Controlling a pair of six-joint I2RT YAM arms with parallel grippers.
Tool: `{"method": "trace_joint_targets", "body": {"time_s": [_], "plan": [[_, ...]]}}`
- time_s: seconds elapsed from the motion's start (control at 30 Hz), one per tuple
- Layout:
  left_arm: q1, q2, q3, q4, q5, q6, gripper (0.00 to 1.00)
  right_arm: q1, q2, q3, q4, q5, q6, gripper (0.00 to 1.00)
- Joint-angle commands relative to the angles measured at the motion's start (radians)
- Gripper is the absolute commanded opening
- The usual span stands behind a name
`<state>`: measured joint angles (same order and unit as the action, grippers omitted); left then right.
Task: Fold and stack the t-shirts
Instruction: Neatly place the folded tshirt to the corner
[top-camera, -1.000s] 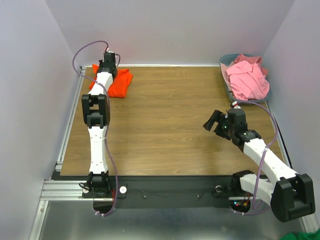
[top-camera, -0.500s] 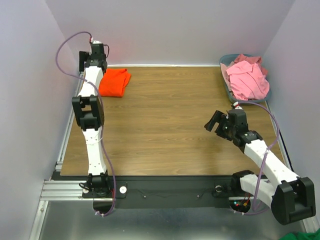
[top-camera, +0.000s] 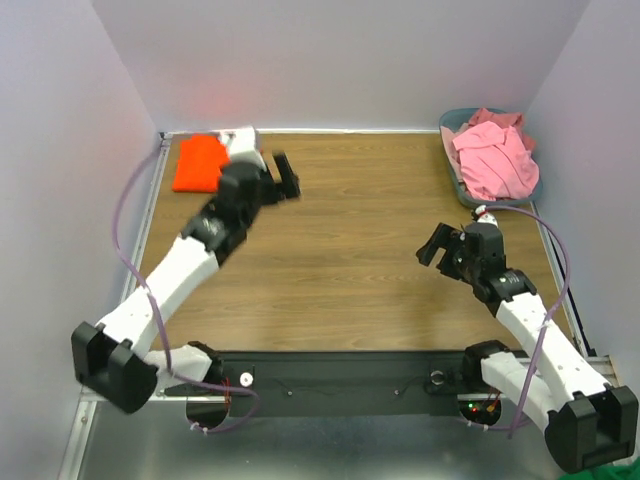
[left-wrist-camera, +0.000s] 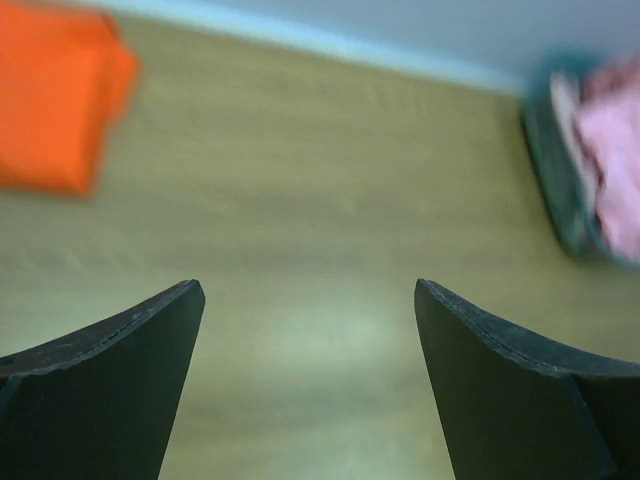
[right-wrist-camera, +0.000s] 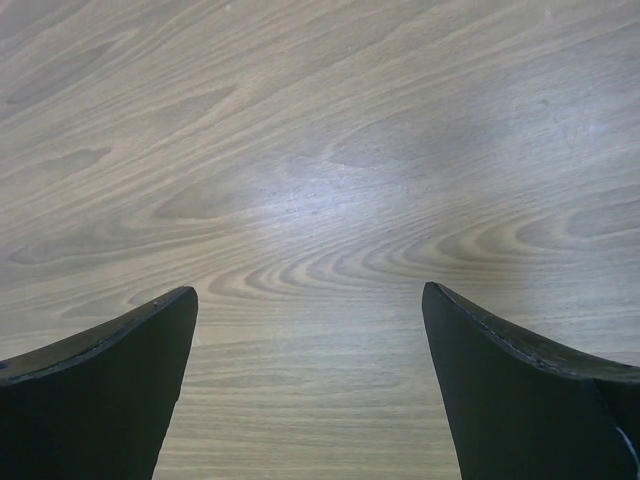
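Both claws are spread wide and hold nothing. The left gripper (left-wrist-camera: 310, 290) hangs over bare table (top-camera: 360, 230) in the upper middle of the top view. The right gripper (right-wrist-camera: 310, 292) hangs over wood at right centre.

The orange shirt (top-camera: 198, 163) lies folded in the upper left corner. The pink shirts (top-camera: 492, 160) are heaped in the basket (top-camera: 449, 152) in the upper right corner, none folded yet.

Expect these faults:
- The pink heap is tangled. A deep pinch probably lifts more than one shirt or catches the basket rim.
- The left wrist view is blurred, which suggests fast travel. If you send both arms to the basket, they may collide.
- The left arm's cable (top-camera: 125, 225) loops wide and could snag.

Compared with half a second ago, the left arm has left the orange shirt and swung toward table centre, its elbow now at lower left. The shirt is uncovered. The right arm has barely shifted, and the pink heap is unchanged.
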<state>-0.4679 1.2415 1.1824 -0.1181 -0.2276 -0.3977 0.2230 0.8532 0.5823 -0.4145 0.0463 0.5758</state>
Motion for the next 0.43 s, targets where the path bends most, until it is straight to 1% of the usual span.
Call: {"method": "trace_joint_targets", "body": {"time_s": [0.0, 0.03, 0.13, 0.23, 0.4], "plan": [[-0.093, -0.121, -0.326, 0.086, -0.047, -0.161, 0.99, 0.001, -0.045, 0.036, 0.000, 0.067, -0.034, 1.00], [-0.100, -0.155, -0.404, 0.071, -0.049, -0.180, 0.98, 0.001, -0.046, 0.033, -0.001, 0.096, -0.040, 1.00], [-0.100, -0.200, -0.479, -0.042, -0.119, -0.256, 0.98, 0.001, -0.083, 0.019, 0.009, 0.104, -0.044, 1.00], [-0.101, -0.278, -0.539, -0.081, -0.145, -0.309, 0.99, 0.001, -0.126, -0.009, 0.019, 0.135, -0.044, 1.00], [-0.101, -0.411, -0.550, -0.126, -0.180, -0.317, 0.98, 0.001, -0.187, -0.039, 0.036, 0.144, -0.034, 1.00]]}}
